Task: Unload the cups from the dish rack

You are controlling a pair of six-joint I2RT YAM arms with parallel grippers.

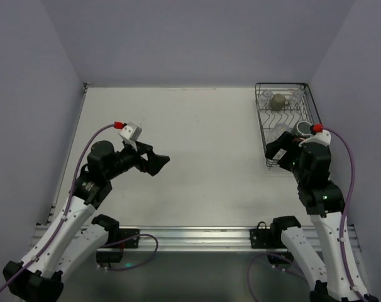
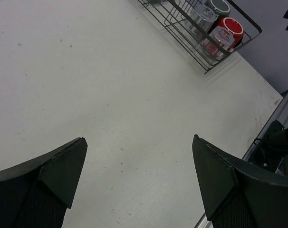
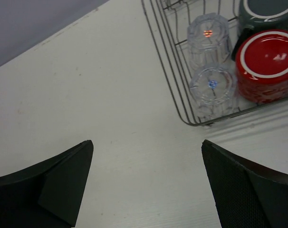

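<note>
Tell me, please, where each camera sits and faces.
Top external: above, behind the bases, looking down at table and dish rack; left arm and right arm show.
Left wrist: looks across toward the rack; left gripper, open, shows.
Right wrist: looks down at the rack's corner; right gripper, open, shows.
Wrist views share the red mug and tumblers.

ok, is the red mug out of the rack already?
No, the right wrist view shows the red mug inside the dish rack, in its corner right beside two clear tumblers.
</note>
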